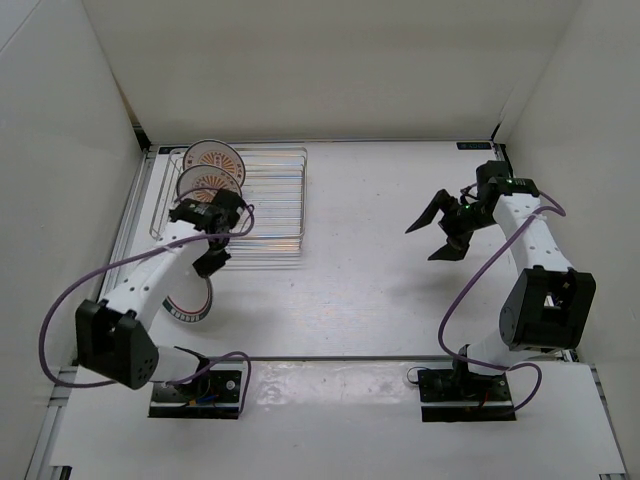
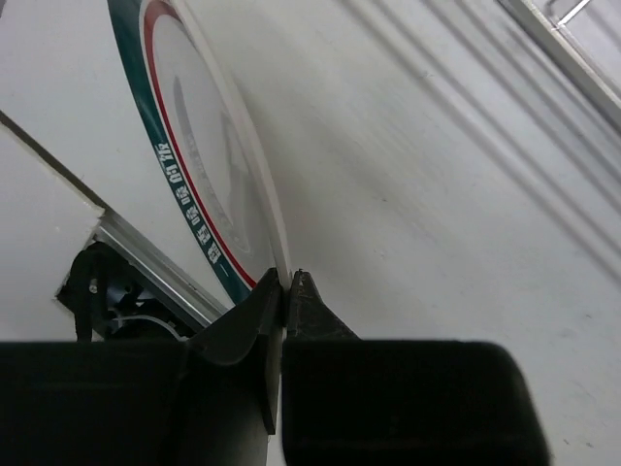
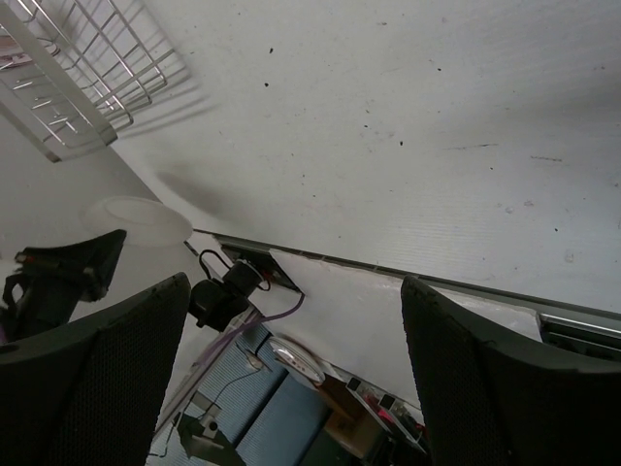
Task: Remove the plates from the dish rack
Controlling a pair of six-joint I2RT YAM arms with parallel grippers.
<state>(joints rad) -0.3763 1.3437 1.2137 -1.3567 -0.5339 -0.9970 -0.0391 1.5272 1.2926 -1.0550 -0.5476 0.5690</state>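
Left wrist view has the left gripper clenched on the lower rim of the green-rimmed plate, one finger on each face, with the plate standing on edge. From the top view this plate sits out of the dish rack, towards the near-left part of the bench and under the left arm. The two sunburst plates stand upright in the rack at the far-left corner. The right gripper hangs released, jaws wide, over the right side of the bench and well apart from everything.

I judge the step in hand to be setting down the first of three plates. The next move calls for letting go of the plate. The gripper then has to go back to the rack for the nearer sunburst plate.

The arm covers most of the held plate in the top view, so I cannot tell whether its edge touches the bench. The wrist view cuts off the plate's top, and the lettering on its rim is unreadable. The right wrist view shows only a corner of the rack, and a pale disc there may be the held plate's back.
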